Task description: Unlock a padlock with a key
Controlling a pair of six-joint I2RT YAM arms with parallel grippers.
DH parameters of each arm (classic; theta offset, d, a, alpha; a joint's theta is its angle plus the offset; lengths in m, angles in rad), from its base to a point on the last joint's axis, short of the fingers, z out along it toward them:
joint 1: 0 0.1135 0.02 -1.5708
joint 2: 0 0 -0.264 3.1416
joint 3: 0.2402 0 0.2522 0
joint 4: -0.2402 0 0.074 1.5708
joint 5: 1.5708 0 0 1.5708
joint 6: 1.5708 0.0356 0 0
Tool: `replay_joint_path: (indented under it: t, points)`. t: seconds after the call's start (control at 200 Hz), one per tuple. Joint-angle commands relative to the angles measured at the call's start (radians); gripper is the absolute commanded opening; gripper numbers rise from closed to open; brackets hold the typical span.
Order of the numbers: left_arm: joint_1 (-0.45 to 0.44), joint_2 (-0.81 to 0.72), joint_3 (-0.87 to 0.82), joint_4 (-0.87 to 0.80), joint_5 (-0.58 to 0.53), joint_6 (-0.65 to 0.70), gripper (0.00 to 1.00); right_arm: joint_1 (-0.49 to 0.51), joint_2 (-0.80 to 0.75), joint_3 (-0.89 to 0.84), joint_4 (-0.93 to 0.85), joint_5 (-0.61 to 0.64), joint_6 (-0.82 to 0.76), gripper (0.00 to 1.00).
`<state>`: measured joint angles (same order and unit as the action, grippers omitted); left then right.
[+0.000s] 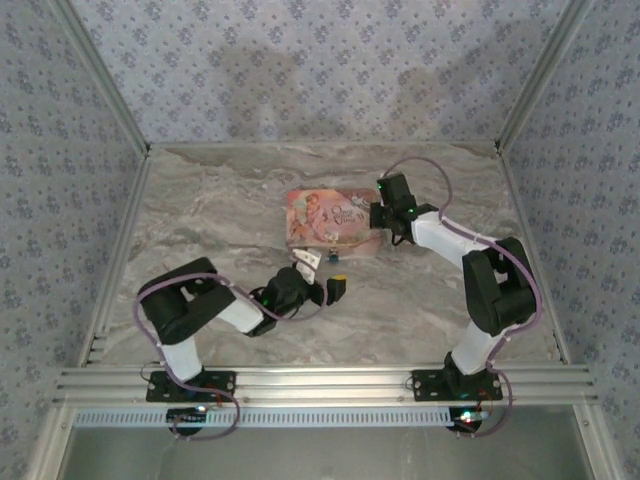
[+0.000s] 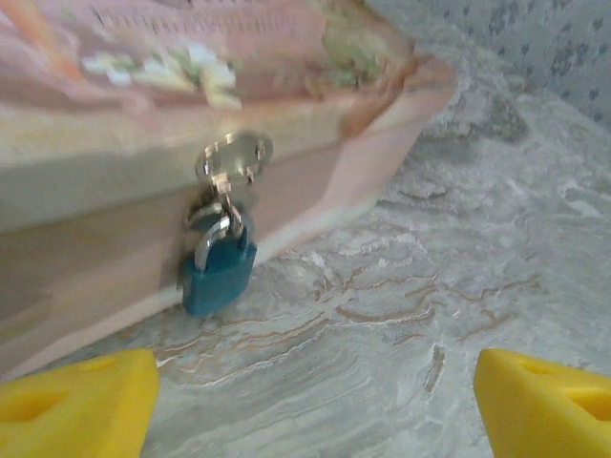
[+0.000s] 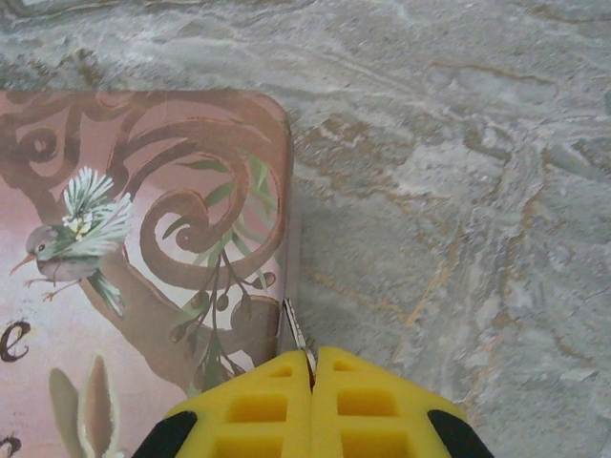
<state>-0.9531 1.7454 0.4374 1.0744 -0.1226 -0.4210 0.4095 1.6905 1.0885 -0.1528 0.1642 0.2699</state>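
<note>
A small teal padlock [image 2: 220, 277] hangs from a silver hasp [image 2: 234, 157] on the front of a pink decorated box [image 1: 330, 220], its body resting against the box wall just above the table. My left gripper [image 2: 315, 410] is open in front of it, its yellow fingers [image 2: 76, 405] spread wide, with bare table between them. The padlock sits ahead and to the left of the gap. My right gripper [image 3: 312, 361] is shut on a thin silver key [image 3: 298, 334], whose blade points forward along the box's right edge [image 3: 286, 219]. In the top view this gripper [image 1: 381, 215] is at the box's right side.
The marbled tabletop [image 1: 230, 210] lies open left and right of the box. Patterned walls [image 1: 320, 60] with metal posts enclose the back and sides. A metal rail [image 1: 320, 380] runs along the near edge by the arm bases.
</note>
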Motion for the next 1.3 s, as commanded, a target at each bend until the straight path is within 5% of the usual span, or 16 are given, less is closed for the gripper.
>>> replay_joint_path:
  t: [0.0, 0.255, 0.844, 1.294]
  points:
    - [0.019, -0.086, -0.038, -0.018, -0.031, -0.031, 0.88, 0.045, -0.041, -0.036, -0.064, -0.018, 0.015, 0.00]
    - [0.127, -0.218, -0.009, -0.292, 0.107, -0.172, 0.98, 0.029, -0.045, 0.084, -0.196, 0.093, 0.017, 0.00]
    - [0.187, -0.126, 0.095, -0.344, 0.259, -0.276, 0.98, 0.002, 0.414, 0.754, -0.417, 0.018, -0.091, 0.00]
    - [0.149, -0.015, 0.176, -0.303, 0.262, -0.226, 0.98, 0.044, 0.538, 0.797, -0.440, -0.024, -0.144, 0.00]
